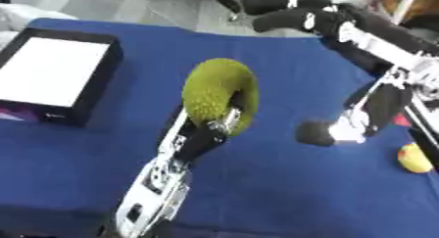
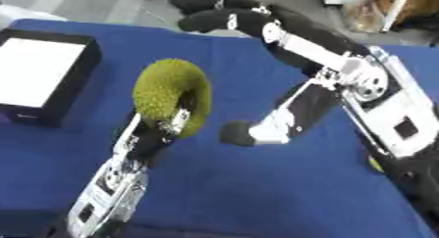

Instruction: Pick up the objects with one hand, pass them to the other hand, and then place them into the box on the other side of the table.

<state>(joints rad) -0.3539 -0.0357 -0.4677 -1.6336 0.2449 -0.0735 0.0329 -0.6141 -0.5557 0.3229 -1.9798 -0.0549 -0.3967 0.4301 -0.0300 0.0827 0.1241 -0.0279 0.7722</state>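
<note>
This looks like a robot test space in a lab or workshop, not a home. Under the black and silver left hand (image 1: 210,134) lies a table draped in plain blue cloth (image 1: 283,202), and far off to that hand's left sits a black-walled box with a white inside (image 1: 53,70). Beyond the hand, past the table's far edge, runs bare grey floor (image 1: 129,7) with dark frame legs.

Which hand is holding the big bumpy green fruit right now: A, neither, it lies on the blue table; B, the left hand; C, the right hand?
B: the left hand has fingers curled round the bumpy green fruit, lifted above the blue table, while the right hand hangs apart from it.
</note>
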